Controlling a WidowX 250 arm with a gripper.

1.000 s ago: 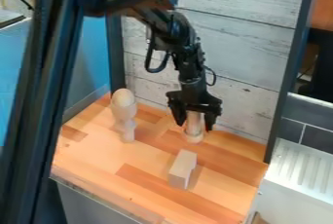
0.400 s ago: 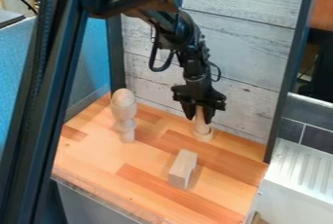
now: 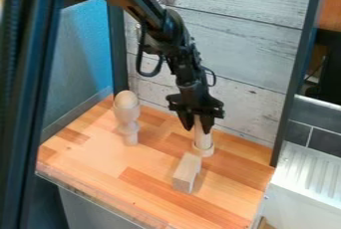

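The upright pale wooden cylinder with a round base has shifted nearer the pale wooden block.
The black gripper's fingers clasp it; a pale goblet-shaped wooden piece stands apart on the worktop.

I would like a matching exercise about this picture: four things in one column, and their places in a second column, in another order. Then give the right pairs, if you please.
Column 1
1. Pale wooden cylinder with a ring-shaped foot
2. Pale turned wooden piece with an egg-shaped top
3. Pale rectangular wooden block
4. White ridged surface

Column 2
A. At the picture's right edge, beside the wooden tabletop
B. Nearest to the camera on the tabletop
C. Between the fingers of the black hand
D. Standing at the picture's left on the tabletop

Right pairs: 1-C, 2-D, 3-B, 4-A
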